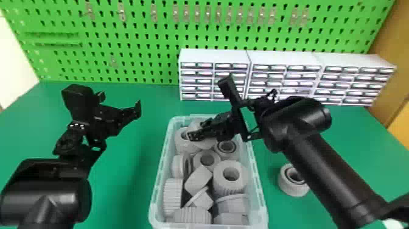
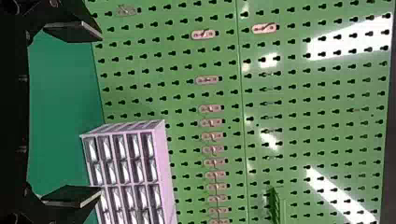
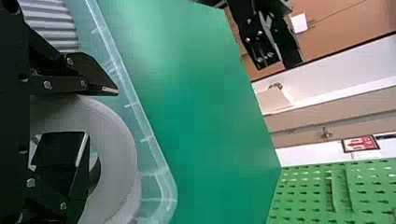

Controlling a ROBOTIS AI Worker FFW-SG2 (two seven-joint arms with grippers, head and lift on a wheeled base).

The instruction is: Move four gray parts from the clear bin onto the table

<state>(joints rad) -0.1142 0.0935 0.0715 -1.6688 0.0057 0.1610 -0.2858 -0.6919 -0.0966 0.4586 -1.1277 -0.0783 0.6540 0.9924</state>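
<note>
Right gripper: Inside the bin's far end, the right gripper (image 1: 191,136) is closed on the wall of a smooth, thick gray ring (image 1: 182,145); in the right wrist view, one finger lies at its outer edge, the other at its round hole.
Left gripper: The left gripper (image 1: 120,102) hangs above the table to the left of the bin, flat black fingers spread wide with nothing between them.
Gray parts: Matte rings, ribbed round pieces (image 1: 173,195) and a broad piece with a round hole and fluted sides (image 1: 218,179) lie jumbled together, some upright, others tilted.
Bin: A clear, rectangular plastic bin (image 1: 260,185) holds the pile.
Table: One round gray part with a dark-lined hole (image 1: 287,188) sits on the smooth green table (image 1: 127,173), to the right of the bin.
Backdrop: White drawer cabinets (image 1: 213,56) stand before a bright green perforated pegboard (image 1: 152,39).
</note>
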